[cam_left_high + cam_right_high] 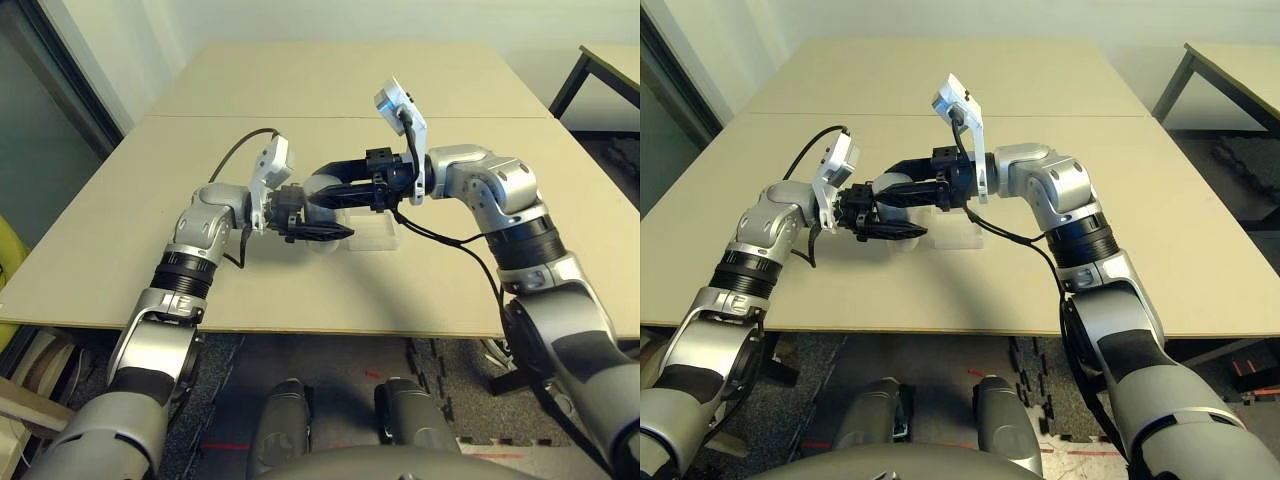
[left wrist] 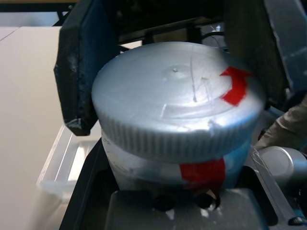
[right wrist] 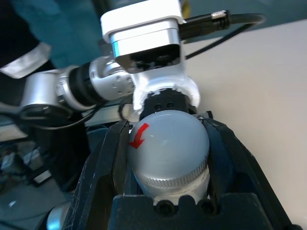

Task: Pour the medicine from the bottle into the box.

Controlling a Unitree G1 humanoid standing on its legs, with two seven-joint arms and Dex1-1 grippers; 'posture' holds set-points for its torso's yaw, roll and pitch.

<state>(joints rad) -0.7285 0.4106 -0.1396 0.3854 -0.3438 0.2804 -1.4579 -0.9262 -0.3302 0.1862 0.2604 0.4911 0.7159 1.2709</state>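
With our left end effector we pinch the small grey-white plastic bottle around its body; our right end effector is closed on its round grey ribbed cap. The shallow clear plastic box sits on the beige table, near the bottle.

counter: before robot | bottle: between left pincer's fingers, lid on top, between right pincer's fingers; whether its base meets the counter, hard to tell | box: on counter, just right of bottle | second table: beyond counter, far right
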